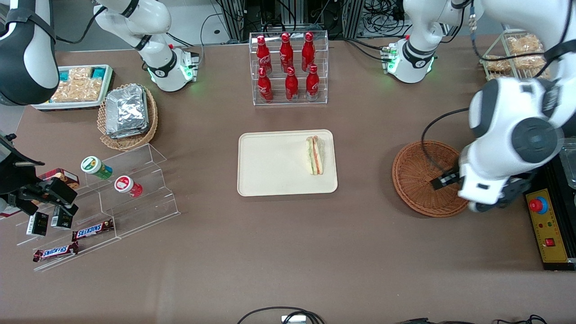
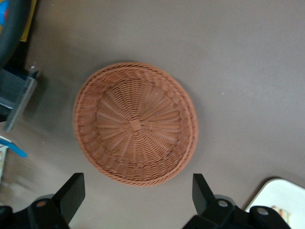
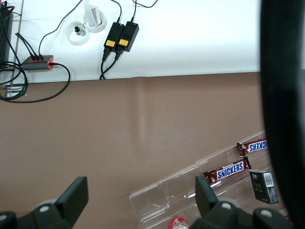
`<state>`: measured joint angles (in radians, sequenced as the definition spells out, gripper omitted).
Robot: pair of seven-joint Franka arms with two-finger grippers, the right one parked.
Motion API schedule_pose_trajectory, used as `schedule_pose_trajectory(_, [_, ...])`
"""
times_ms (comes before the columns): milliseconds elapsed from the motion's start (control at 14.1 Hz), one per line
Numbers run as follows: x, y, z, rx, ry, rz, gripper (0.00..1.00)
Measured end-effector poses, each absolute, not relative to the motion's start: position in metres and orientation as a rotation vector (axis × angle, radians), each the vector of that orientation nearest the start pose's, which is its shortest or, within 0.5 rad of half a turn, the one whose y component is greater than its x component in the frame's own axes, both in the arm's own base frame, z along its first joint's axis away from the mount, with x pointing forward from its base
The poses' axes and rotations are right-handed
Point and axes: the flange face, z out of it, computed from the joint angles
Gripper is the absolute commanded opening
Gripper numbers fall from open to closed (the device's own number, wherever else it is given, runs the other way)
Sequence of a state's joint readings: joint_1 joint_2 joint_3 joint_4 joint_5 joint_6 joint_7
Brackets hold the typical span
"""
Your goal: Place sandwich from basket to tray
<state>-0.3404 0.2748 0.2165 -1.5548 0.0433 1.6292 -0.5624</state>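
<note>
The sandwich point(image 1: 315, 155) lies on the cream tray point(image 1: 270, 166), close to the rim at the working arm's end, its layered edge of green and orange-red filling facing up. The rest of the tray is bare. Well apart from it, toward the working arm's end of the table, sits the reddish-brown wicker basket point(image 1: 416, 173), which holds nothing; the wrist view shows its woven floor point(image 2: 135, 124) with only the weave in it.

The left arm's gripper point(image 2: 138, 195) hangs above the basket with its two fingers point(image 2: 72, 193) spread wide and nothing between them. In the front view the arm's own bulk covers most of it, so its height over the basket is hard to judge.

Farther from the front camera than the tray stands a clear rack point(image 1: 290, 67) with six red bottles point(image 1: 291, 83) in two rows. Toward the parked arm's end, a tan wicker basket point(image 1: 130, 135) carries a stack of foil packs point(image 1: 127, 110), a white tray point(image 1: 74, 85) holds snack packets, and a stepped clear stand point(image 1: 130, 189) bears two small lidded cups point(image 1: 95, 167) and Snickers bars point(image 1: 92, 230).
</note>
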Motion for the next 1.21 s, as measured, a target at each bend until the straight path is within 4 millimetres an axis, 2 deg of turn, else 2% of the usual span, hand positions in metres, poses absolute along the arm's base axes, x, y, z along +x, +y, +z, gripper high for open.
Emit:
schedule_pose_trajectory(142, [0.61,-0.071,0.489,-2.918,-0.601,0.253,0.99])
schedule_pose_trajectory(426, [0.606,-0.066,0.497,-2.934,-0.561,0.259,1.0])
schedule_pose_trajectory(568, [0.603,-0.037,0.505,-2.959,-0.531,0.29,1.0])
schedule_pose_trajectory(710, [0.596,-0.007,0.523,-2.996,-0.515,0.287,1.0])
schedule_pose_trajectory(781, [0.591,0.002,0.537,-3.024,-0.481,0.267,1.0])
schedule_pose_trajectory(994, [0.573,0.011,0.576,-3.092,-0.271,0.208,1.0])
schedule_pose_trajectory(1207, [0.553,0.009,0.604,-3.114,-0.048,0.181,1.0])
